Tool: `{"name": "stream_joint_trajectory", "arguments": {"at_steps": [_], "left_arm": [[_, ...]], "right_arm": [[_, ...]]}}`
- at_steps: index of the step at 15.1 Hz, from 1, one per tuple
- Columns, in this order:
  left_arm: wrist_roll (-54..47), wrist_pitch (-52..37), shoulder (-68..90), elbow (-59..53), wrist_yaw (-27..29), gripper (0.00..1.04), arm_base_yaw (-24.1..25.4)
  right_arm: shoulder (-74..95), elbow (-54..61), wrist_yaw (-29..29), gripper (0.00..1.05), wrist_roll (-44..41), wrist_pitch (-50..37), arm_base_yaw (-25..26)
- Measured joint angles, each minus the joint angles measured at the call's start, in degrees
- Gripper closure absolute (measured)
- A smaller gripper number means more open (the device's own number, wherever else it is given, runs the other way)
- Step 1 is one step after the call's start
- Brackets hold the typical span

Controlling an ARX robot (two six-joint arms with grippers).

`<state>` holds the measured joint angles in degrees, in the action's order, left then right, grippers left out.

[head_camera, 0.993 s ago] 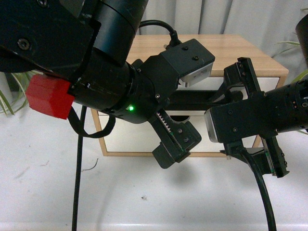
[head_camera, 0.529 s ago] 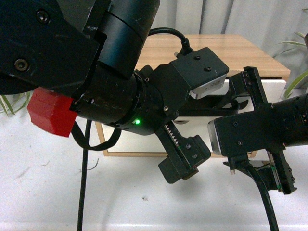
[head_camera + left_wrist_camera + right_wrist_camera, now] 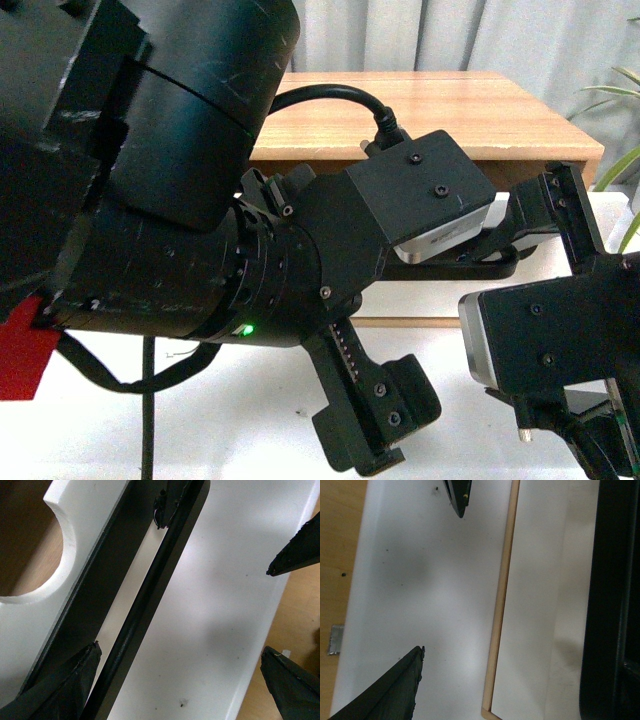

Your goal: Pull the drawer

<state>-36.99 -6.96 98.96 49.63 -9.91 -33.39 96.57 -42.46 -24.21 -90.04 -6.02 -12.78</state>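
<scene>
Both my arms had swung closer to the lens than a second before, filling more of the front view, and the black bar handle [image 3: 480, 266] sat lower in the frame than it had. My left arm [image 3: 180, 200] covered the left and centre. My right gripper [image 3: 570, 330] stood at the lower right, its fingers well apart, one above the body and one below, with the black bar handle between them. The cabinet [image 3: 450, 110] showed its wood top across the upper middle, and the handle came out from behind my left wrist at centre right.

From the left wrist, the drawer [image 3: 30, 625] lay at the upper left, with a white front and light wood showing through its half-round notch. The handle crossed from the top centre down to the lower left, standing just off the front. My left gripper [image 3: 180, 650] was spread wide around the bar. One finger [image 3: 65, 690] sat at the lower left, on the notch side and just beside the bar, though I could not tell if it touched. The other was at the lower right, well apart from the bar. Two more dark tips entered from the top centre and the right edge.

From the right wrist, a white panel [image 3: 430, 605] filled the middle, with a thin wood strip [image 3: 501, 605] right of it. One dark finger [image 3: 395, 690] rose at the lower left. I could not tell whether that panel belonged to the drawer.
</scene>
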Motion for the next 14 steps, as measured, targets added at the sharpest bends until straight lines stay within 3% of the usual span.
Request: {"name": "stream_joint_trajectory", "arguments": {"at_steps": [10,14], "left_arm": [[1.1,-0.4,-10.7,-11.6,-0.9,0.07,-4.0],[4.9,2.1,-14.1,-11.9,-3.0,0.07,-3.0]], "right_arm": [[-12.6,11.9,0.3,0.06,3.7,2.0,-3.3],[-14.0,12.3,0.1,0.06,3.4,0.8,-1.7]]}}
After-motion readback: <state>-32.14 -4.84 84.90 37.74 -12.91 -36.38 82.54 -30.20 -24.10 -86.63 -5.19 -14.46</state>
